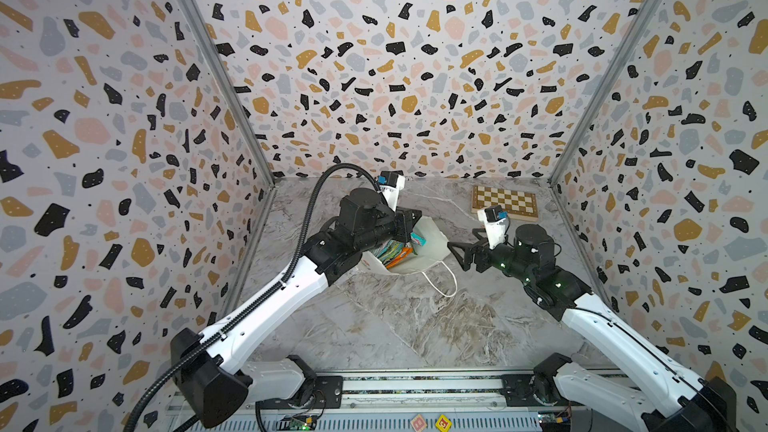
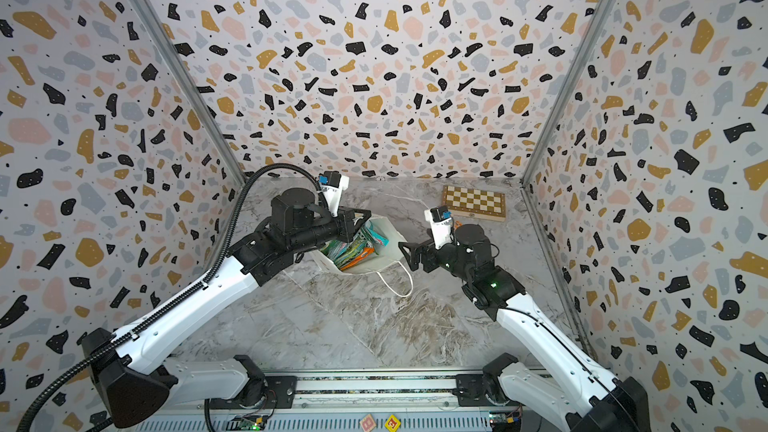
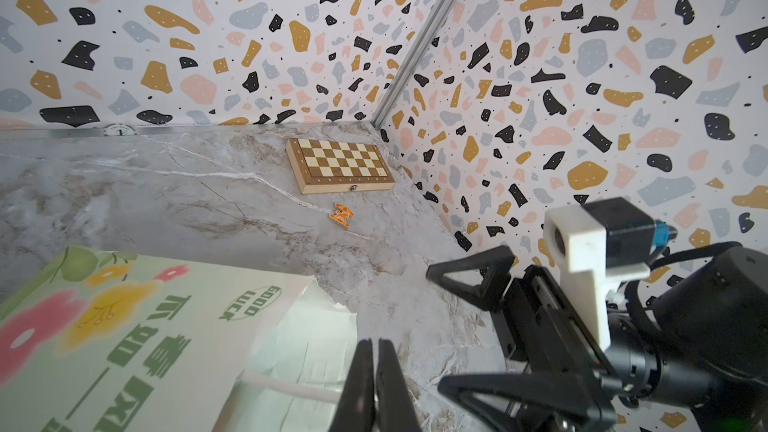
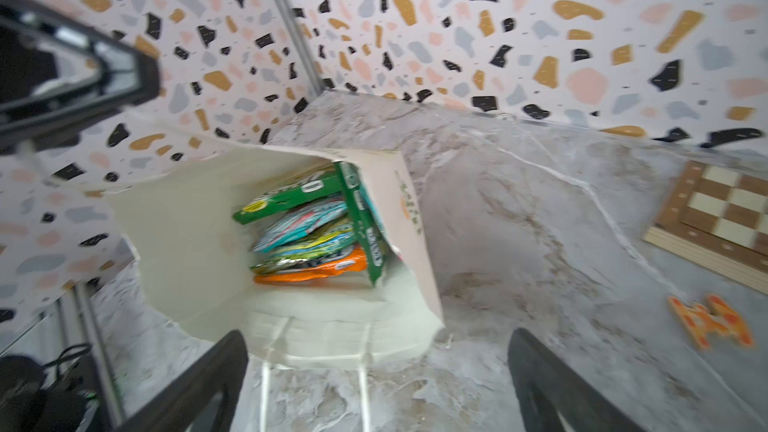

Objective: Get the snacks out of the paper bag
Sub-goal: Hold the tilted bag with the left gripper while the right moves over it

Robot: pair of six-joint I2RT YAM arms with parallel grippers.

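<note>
The white paper bag (image 1: 432,238) (image 2: 388,238) hangs tilted from my left gripper mid-table, mouth turned toward my right gripper. Its green illustrated side (image 3: 124,326) faces the back of the table. The snacks (image 1: 395,253) (image 4: 311,234) are stacked inside: green, teal, yellow-green and orange packets. My left gripper (image 3: 376,344) (image 1: 410,221) is shut at the bag's upper rim, and a white cord handle runs into its jaws. My right gripper (image 4: 378,338) (image 1: 457,257) stands wide open just outside the mouth, holding nothing. The bag's other handle (image 1: 446,284) hangs free.
A folded wooden chessboard (image 1: 503,201) (image 3: 340,164) lies at the back right. A small orange trinket (image 3: 342,215) (image 4: 710,322) sits on the marble between the chessboard and my right arm. Patterned walls close in three sides. Two toy blocks (image 1: 430,423) rest on the front rail.
</note>
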